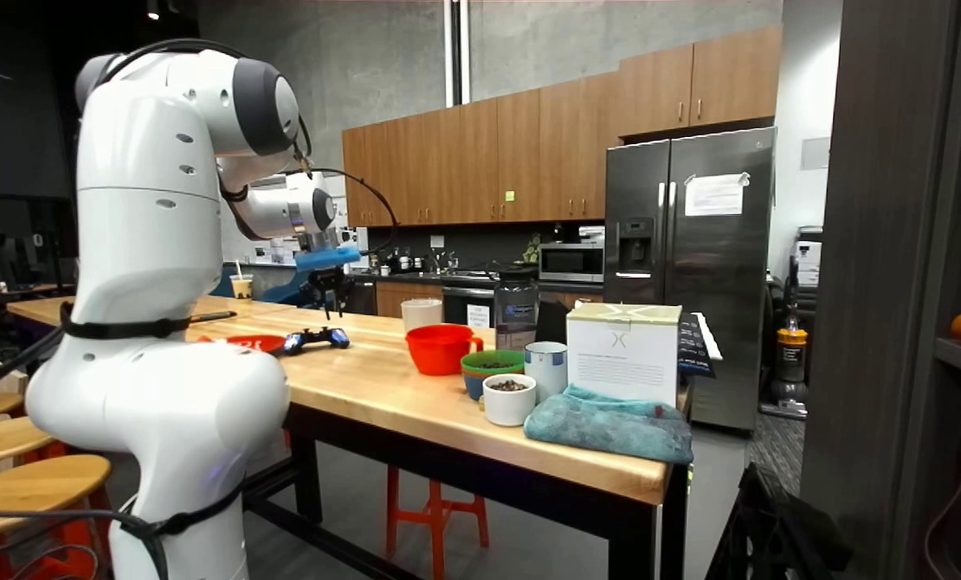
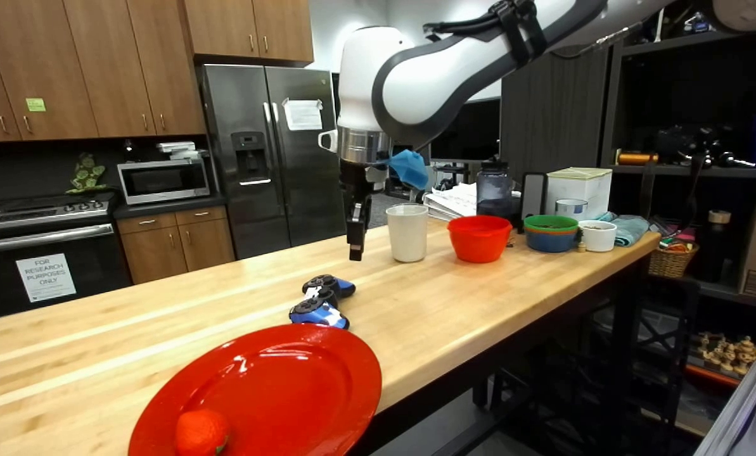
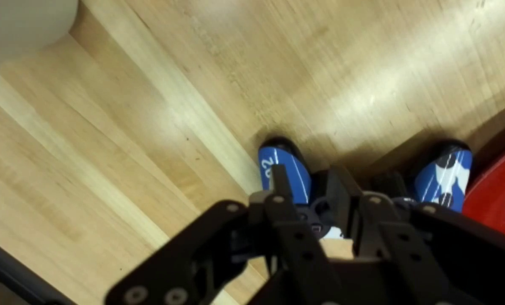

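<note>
Gripper (image 3: 309,176) hangs above the blue-and-black game controller (image 2: 327,294), fingers (image 3: 282,182) parted by a gap, nothing pinched. Controller lies on the wooden table (image 2: 466,310), just beyond the red plate (image 2: 314,373) in an exterior view (touching or not, can't tell). Plate cut off at the near side. Oven sign (image 2: 45,277), far left, reads "FOR RESEARCH PURPOSES ONLY"; fridge paper (image 2: 303,114) too small to read. White box (image 1: 623,354), right, bears an X-like mark, small print illegible. Wrist view: marks on one controller grip half behind a finger; pale cup (image 3: 23,29) cut off, left
</note>
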